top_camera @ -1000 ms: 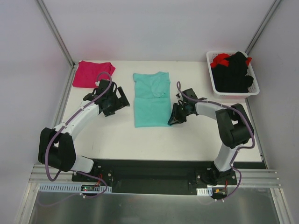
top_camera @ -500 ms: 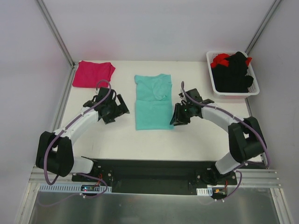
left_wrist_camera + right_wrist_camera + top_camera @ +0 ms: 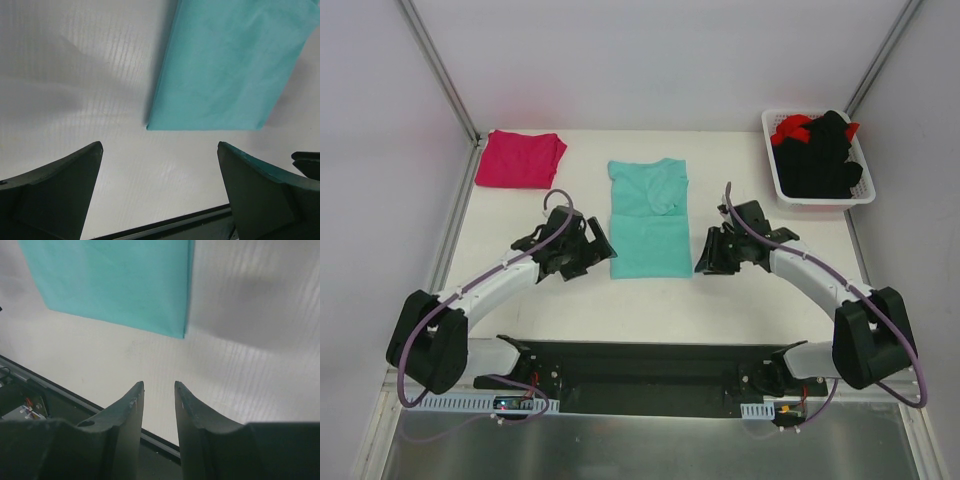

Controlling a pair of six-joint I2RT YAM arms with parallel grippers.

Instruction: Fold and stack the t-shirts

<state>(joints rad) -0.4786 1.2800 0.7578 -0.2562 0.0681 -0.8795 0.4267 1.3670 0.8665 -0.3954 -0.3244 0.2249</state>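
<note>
From above, the teal shirt point(image 3: 648, 225) lies flat in the middle of the table point(image 3: 620, 300). It is folded into a long narrow strip with its collar end toward the far side. The pink shirt point(image 3: 520, 158) lies folded at the far left corner, well apart from it. At the far right corner a white basket point(image 3: 820, 200) holds black clothes point(image 3: 825, 160) with some red cloth point(image 3: 792, 127) among them. The left claw point(image 3: 598, 250) sits low over the table just beside the near left corner of the teal shirt. The right claw point(image 3: 705, 258) sits just beside its near right corner.

In the left wrist view, the left claw point(image 3: 159, 145) is spread wide. Its dark fingers point(image 3: 55, 190) stand at the lower corners, with only bare table point(image 3: 75, 75) between them, so it grasps nothing. The teal shirt point(image 3: 230, 65) fills the upper right. Its near left corner lies just ahead of the fingertips and apart from them.

In the right wrist view, the right claw point(image 3: 158, 385) has its fingers point(image 3: 122, 430) a narrow gap apart. Nothing is in that gap, so the claw is released. The teal shirt point(image 3: 115, 280) covers the upper left. Its near right corner lies ahead of the fingertips on bare table point(image 3: 250, 340), not touching them.
</note>
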